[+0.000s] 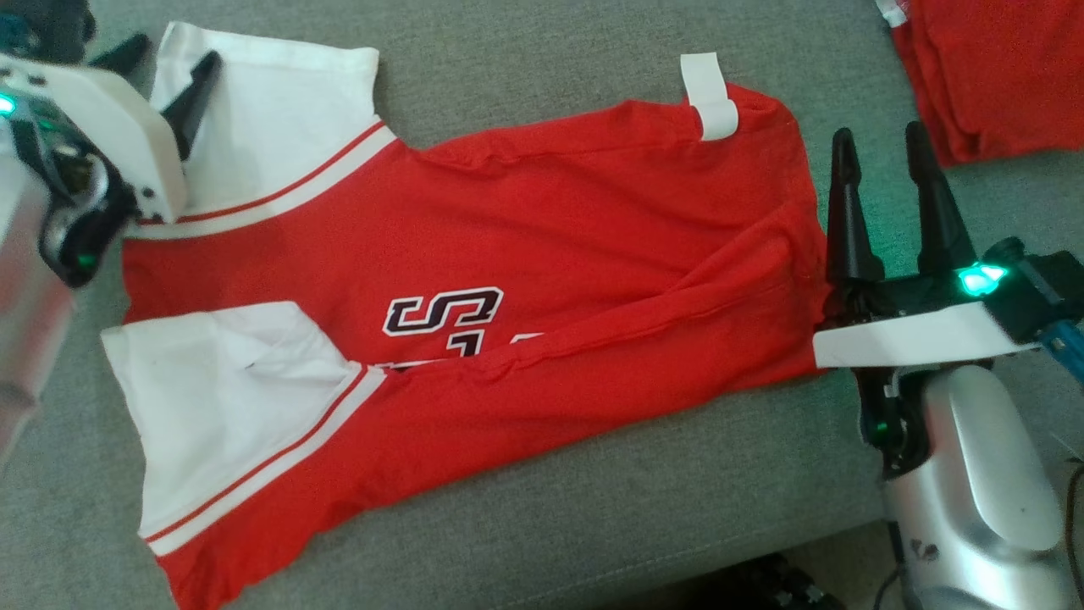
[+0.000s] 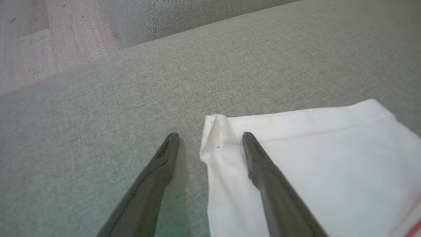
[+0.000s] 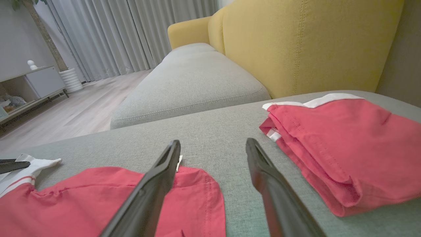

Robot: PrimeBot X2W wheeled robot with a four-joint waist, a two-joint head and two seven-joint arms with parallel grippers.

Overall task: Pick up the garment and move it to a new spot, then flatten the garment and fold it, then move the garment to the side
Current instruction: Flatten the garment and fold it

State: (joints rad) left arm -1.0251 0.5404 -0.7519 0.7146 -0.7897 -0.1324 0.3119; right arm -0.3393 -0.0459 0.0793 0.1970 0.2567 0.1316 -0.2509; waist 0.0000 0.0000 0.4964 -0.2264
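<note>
A red garment with white sleeves and a dark letter print lies spread across the grey cushion, its lower part folded over. My left gripper is open at the far white sleeve, one finger on the fabric, the other on the cushion beside the sleeve's corner. My right gripper is open just past the garment's right edge, holding nothing.
A second red garment lies folded on the cushion to the right. A yellow sofa back and another grey seat stand behind. The wooden floor lies beyond the cushion's edge.
</note>
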